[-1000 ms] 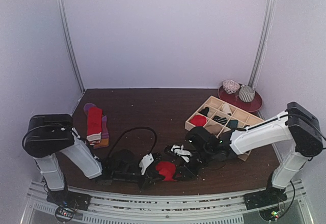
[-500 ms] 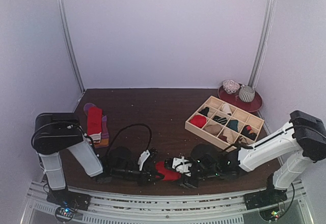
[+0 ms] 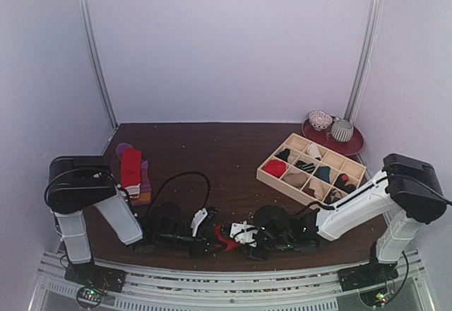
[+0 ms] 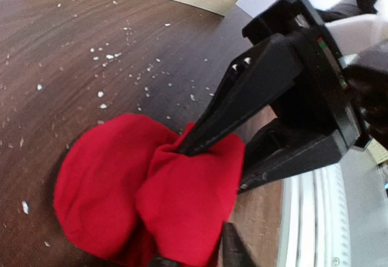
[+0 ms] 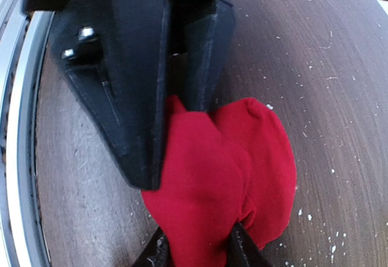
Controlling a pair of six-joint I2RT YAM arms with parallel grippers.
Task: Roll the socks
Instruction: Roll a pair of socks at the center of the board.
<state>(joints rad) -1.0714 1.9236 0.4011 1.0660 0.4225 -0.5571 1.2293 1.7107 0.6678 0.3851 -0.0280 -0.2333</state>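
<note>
- The table (image 3: 212, 148), dark wood, took up the lower middle of the view from above, and both arms lay low over its near edge.
- The left arm (image 3: 116, 215) stretched to the right and the right arm (image 3: 353, 201) to the left, so that their ends met near the middle of that edge.
- The tray (image 3: 265, 178), a pale wooden grid, sat at the right rear, turned at an angle. We made out a red bundle (image 3: 275, 167) in the near compartment at its left end and a cream one (image 3: 313, 150) farther back. We could not tell apart the dark pieces in the other compartments.
- The plate (image 3: 357, 145), dark red, sat in the far right corner just beyond the tray, with two round things (image 3: 342, 130) on it.
- The stack (image 3: 131, 169) lay at the left side, a red sock on top of a purple and orange one, well apart from the grippers.
- The red sock (image 4: 121, 188) lay bunched on the table by the near edge, between the two grippers, with a crease down its middle.
- The right gripper (image 5: 199, 249) was closed on it. Fabric filled the narrow gap at its tips, and from the left wrist we saw one of its fingers (image 4: 242, 91) pressed into the crease.
- The left gripper (image 4: 197, 256) held the other side. Its fingers (image 5: 133, 85) stood nearly together with a corner of the sock tucked between them, though we could not tell how firmly.
- Pale specks (image 4: 106, 54) dotted the wood beyond the sock.
</note>
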